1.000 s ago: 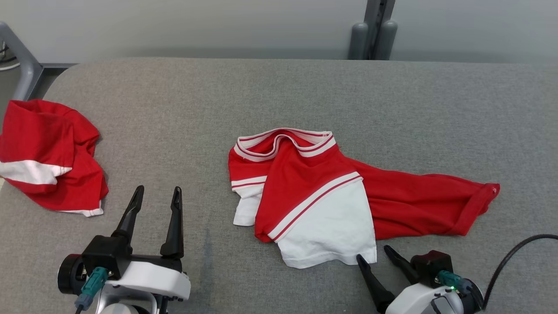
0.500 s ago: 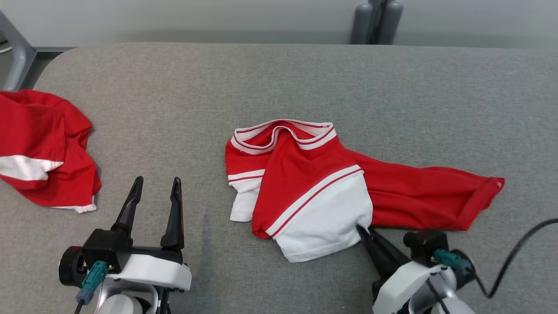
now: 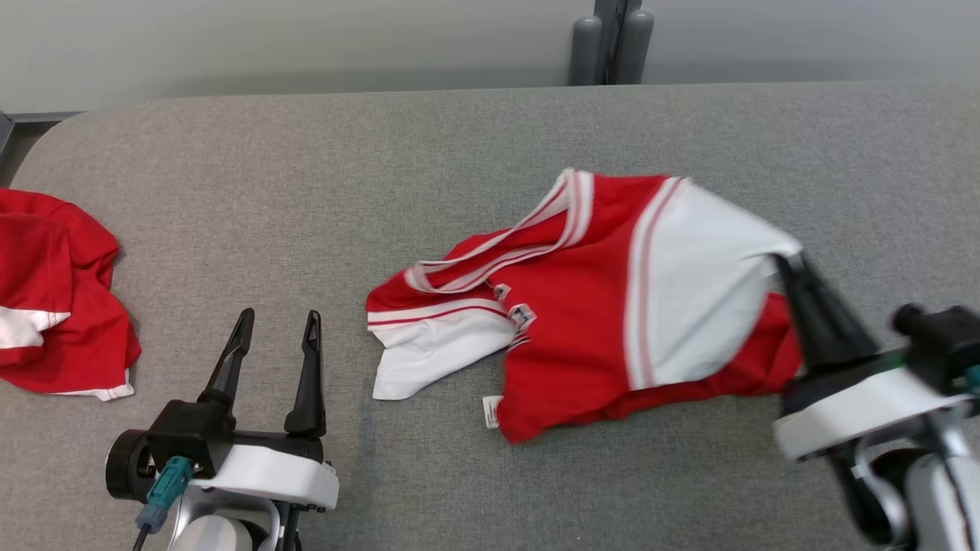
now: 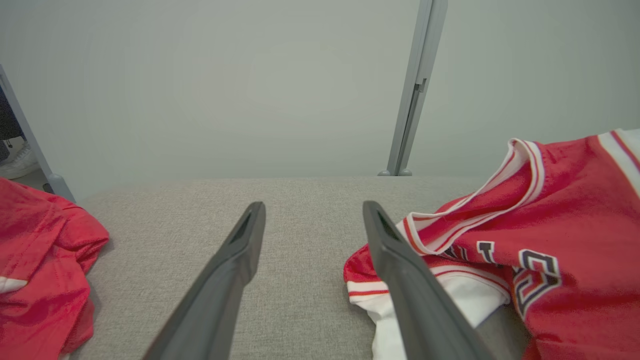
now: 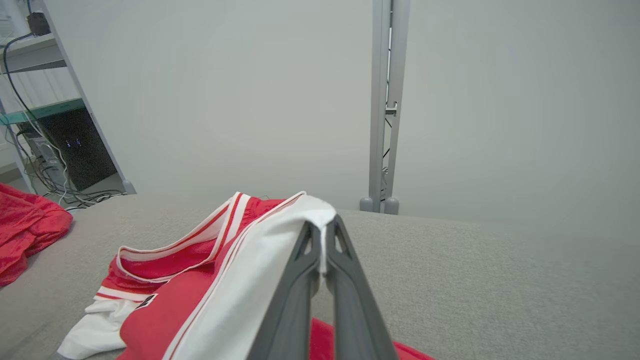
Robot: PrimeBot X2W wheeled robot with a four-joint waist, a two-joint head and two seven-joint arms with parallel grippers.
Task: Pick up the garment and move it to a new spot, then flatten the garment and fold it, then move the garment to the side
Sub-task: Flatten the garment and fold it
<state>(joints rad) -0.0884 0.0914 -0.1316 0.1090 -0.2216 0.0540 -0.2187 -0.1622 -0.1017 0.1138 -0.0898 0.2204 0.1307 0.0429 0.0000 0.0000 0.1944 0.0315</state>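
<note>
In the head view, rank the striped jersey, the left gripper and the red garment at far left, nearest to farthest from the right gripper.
1. The striped jersey: white corner pinched in the right gripper.
2. The left gripper: lower left, open.
3. The red garment: far left.

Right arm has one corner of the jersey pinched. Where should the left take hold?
Probably the white corner of the jersey, coming in low from its left. It lies flat on the table, sticks out free toward the open left gripper, and sits opposite the right gripper and its hold.
</note>
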